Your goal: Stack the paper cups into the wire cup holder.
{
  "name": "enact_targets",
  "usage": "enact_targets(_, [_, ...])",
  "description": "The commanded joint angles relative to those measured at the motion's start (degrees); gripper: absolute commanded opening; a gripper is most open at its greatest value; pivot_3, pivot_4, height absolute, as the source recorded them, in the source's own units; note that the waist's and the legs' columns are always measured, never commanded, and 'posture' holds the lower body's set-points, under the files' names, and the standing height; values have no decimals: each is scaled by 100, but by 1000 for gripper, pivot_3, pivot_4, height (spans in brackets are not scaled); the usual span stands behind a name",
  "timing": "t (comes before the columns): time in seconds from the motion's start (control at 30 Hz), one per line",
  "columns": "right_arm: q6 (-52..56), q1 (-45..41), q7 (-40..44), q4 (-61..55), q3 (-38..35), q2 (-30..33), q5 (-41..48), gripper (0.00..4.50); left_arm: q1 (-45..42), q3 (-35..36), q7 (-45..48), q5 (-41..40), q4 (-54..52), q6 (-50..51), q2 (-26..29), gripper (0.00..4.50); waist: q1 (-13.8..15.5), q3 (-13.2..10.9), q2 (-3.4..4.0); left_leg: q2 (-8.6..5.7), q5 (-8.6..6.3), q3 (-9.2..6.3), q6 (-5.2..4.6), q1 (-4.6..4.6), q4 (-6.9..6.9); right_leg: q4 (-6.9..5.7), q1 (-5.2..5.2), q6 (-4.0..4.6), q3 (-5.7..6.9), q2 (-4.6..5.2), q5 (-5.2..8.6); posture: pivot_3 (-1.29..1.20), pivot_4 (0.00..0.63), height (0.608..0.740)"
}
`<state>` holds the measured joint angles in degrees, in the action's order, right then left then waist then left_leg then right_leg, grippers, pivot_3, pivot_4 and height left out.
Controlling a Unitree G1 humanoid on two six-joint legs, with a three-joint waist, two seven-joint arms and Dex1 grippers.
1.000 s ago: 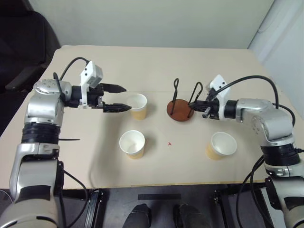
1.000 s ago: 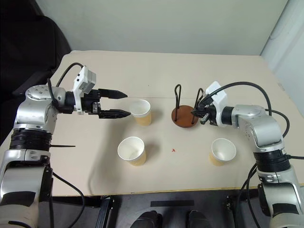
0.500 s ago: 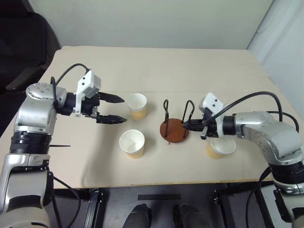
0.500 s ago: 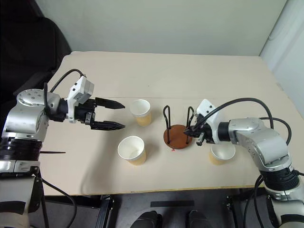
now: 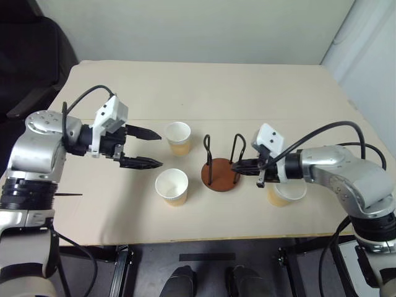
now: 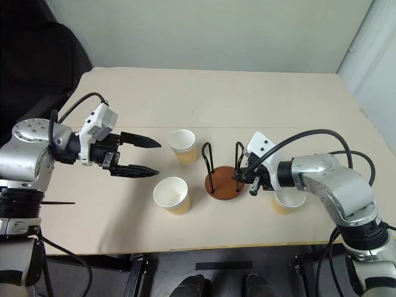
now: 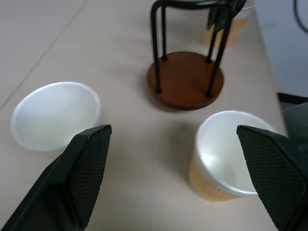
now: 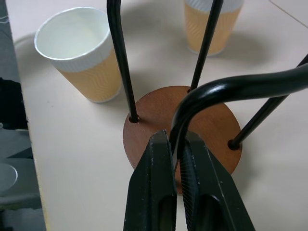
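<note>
Three cups, one holder: all stand on the desk [image 5: 260, 86]; nothing is stacked yet.
Desk: wide, flat, pale tan; it carries everything.
Wire cup holder [image 5: 220, 175]: stands near the middle of the desk, between the near cup on its left and the right-hand cup. It looks stiff and light, with a smooth wooden disc that should slide readily on the desk. The top of a wire loop gives a thin, firm hold, though it may tip if pulled high.
Paper cups: far cup [image 5: 179, 137] stands just beyond the near cup [image 5: 172, 187]; the right-hand cup [image 5: 286, 192] sits partly behind the right arm. All are upright and mouth-up. I judge them very light and thin-walled, easy to crush, best taken gently across the wall just below the rim.
Right tool [image 8: 176, 153]: clamped tight on the top bend of the holder's right-hand loop.
Left tool [image 5: 150, 148]: spread wide and gripping nothing, poised left of the two left cups, fingers [image 7: 84, 178] framing them in the wrist view.
Change since a second ago: the holder has been dragged by the right tool towards the robot and leftward, from a spot level with the far cup to beside the near cup. The left tool has drawn back a little. The cups stayed put.
</note>
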<state>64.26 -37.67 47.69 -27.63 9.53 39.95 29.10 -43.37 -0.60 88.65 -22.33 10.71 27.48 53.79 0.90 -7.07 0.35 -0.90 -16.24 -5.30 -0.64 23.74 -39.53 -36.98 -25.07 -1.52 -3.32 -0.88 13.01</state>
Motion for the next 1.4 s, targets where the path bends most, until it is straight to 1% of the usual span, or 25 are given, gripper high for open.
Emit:
enact_targets(0.03, [-74,-188,-10,-198,-47,-29,133,51,-87,247,52,-330,-458,240,158,4500,0,0,0,0,0,0,0,0,-1,0,1,0,0,0,0,0,150,740])
enact_targets(0.4, [-266,-73,-84,-180,264,-92,13,51,-212,163,-90,-398,-541,323,143,4500,-7,0,0,0,0,-2,0,0,-1,-1,1,0,1,0,0,0,150,740])
enact_targets(0.6, [-362,2,-224,-129,548,-10,-253,51,-250,135,-122,-388,-515,296,110,4500,-10,0,0,1,0,-1,0,0,-2,-2,2,0,1,0,0,0,150,740])
enact_targets(0.67, [-406,51,-235,-95,629,51,-345,548,-254,129,-137,-391,-515,291,104,4500,-10,0,0,1,0,-2,0,0,-2,-2,2,0,1,0,0,0,150,740])
enact_targets(0.7, [-432,80,-230,-91,650,79,-374,709,-253,126,-140,-390,-515,286,103,4500,-10,0,0,0,0,-2,0,0,-2,-2,2,0,1,1,0,0,150,740])
enact_targets(0.8, [-456,122,-225,-90,654,110,-397,1783,-258,120,-148,-388,-505,269,94,4500,-10,0,0,0,0,-2,0,0,-3,-2,3,0,1,1,0,0,150,740])
enact_targets(0.83, [-457,128,-226,-89,648,111,-398,2063,-261,119,-151,-386,-500,263,89,4500,-11,0,0,0,0,-1,0,0,-3,-2,3,0,1,1,0,0,150,740])
enact_targets(0.97, [-404,161,-257,-117,560,126,-362,3420,-350,102,-209,-401,-494,275,2,4500,-10,1,-1,1,0,-2,0,0,-4,-4,3,1,2,1,0,0,150,740])
enact_targets(1.17, [-210,200,-204,-307,370,256,-171,3420,-438,56,-207,-347,-392,209,-66,4500,-10,1,-1,0,0,-2,0,0,-5,-3,4,1,2,1,0,0,150,740])
enact_targets(1.27, [-109,227,-141,-438,315,434,-81,3420,-470,35,-205,-334,-353,180,-89,4500,-9,1,-2,0,0,-2,0,0,-5,-3,5,1,2,1,0,0,150,740])
enact_targets(1.4, [90,177,-42,-574,32,660,166,3420,-536,-11,-193,-297,-263,123,-137,4500,-5,1,-2,0,0,-2,0,0,-5,-3,5,1,2,1,0,0,150,740])
